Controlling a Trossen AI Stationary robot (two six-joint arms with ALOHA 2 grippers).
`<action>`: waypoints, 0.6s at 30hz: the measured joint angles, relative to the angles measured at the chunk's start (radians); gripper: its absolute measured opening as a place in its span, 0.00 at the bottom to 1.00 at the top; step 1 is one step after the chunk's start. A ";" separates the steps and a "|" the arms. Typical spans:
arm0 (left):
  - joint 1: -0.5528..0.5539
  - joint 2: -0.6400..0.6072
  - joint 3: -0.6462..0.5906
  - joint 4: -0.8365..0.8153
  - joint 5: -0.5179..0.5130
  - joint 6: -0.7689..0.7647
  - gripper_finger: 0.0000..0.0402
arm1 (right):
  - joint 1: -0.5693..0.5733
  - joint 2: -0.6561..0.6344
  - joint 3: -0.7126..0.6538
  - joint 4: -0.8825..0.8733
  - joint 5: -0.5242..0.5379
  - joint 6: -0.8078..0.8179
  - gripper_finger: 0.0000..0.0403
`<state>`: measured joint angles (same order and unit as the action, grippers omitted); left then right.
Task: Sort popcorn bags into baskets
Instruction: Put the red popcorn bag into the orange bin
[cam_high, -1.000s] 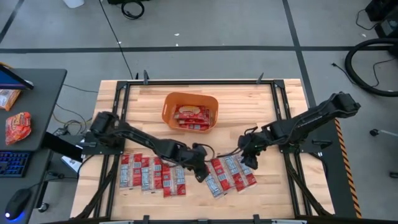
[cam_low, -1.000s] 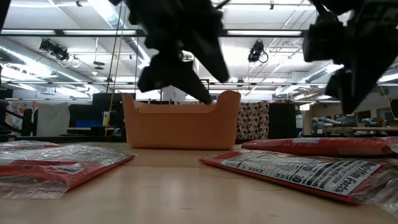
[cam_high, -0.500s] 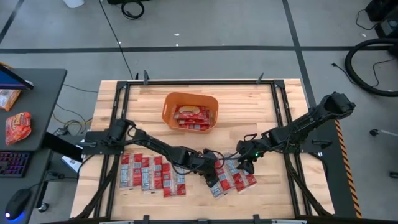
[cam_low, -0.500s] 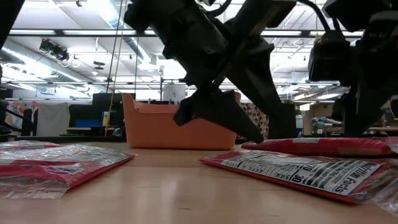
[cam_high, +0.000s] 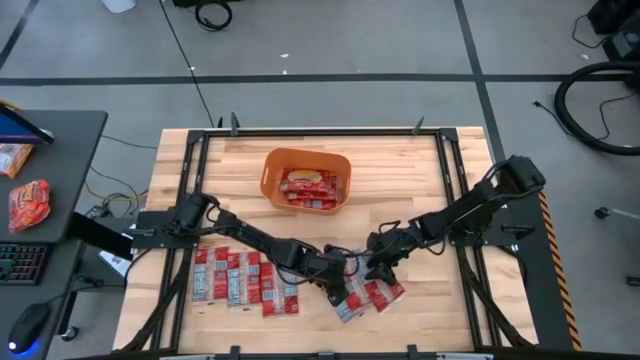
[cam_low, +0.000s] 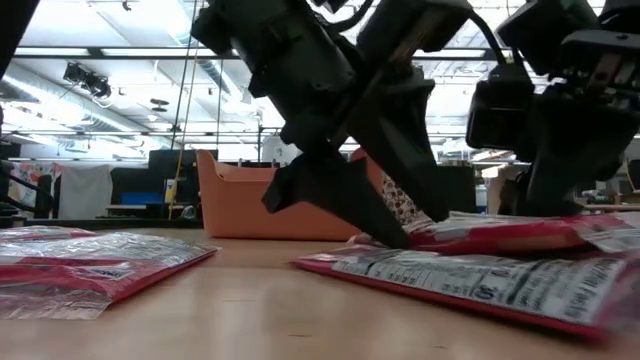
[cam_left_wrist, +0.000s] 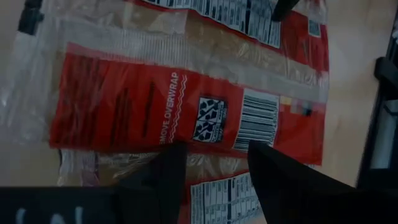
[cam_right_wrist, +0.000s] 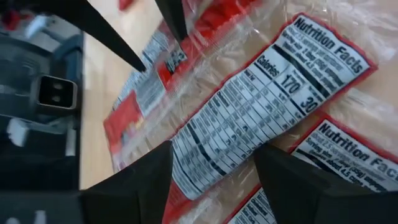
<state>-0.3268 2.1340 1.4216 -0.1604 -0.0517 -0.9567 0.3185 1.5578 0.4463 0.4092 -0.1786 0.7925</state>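
Red popcorn bags lie flat on the wooden table in two groups: a row (cam_high: 245, 280) near the left and a cluster (cam_high: 362, 292) at the centre-right. More bags (cam_high: 308, 188) lie inside the orange basket (cam_high: 272, 178), which stands toward the far edge. Both grippers are down at the cluster. My left gripper (cam_high: 343, 277) is open over a bag with a barcode (cam_left_wrist: 258, 121). My right gripper (cam_high: 377, 265) is open, its fingers on either side of a bag's nutrition label (cam_right_wrist: 249, 106). My left gripper comes slanting down from the table's left. One fingertip (cam_low: 395, 235) meets the top of the bag cluster (cam_low: 470, 235). In the wrist view its two fingers sit at the bag's edge beside the barcode. The bag lies on the others. My right gripper: I cannot tell whether its fingers touch the bag below them.
A side desk to the left holds a keyboard and a larger orange-red crinkled packet (cam_high: 28, 200). Black frame rails run along the table's left and right edges. Bare wood shows between the basket (cam_low: 250, 205) and the bags.
My left gripper has moved right and down onto the centre-right cluster. My right gripper has moved left, toward the near edge and down to the same cluster. The cluster has shifted slightly toward the near-left, and in the low view its bags now sit tilted.
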 joint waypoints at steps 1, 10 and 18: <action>-0.001 0.004 0.000 0.001 0.000 -0.004 0.44 | -0.001 0.010 0.000 0.024 -0.003 0.000 0.57; 0.003 0.009 0.001 0.022 -0.044 -0.003 0.44 | -0.002 -0.012 0.009 0.118 -0.074 0.015 0.54; 0.002 0.010 0.000 0.035 -0.085 -0.002 0.44 | 0.003 -0.042 0.009 0.073 0.058 0.011 0.47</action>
<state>-0.3247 2.1441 1.4212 -0.1253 -0.1366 -0.9585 0.3220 1.5162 0.4549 0.4825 -0.1209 0.8032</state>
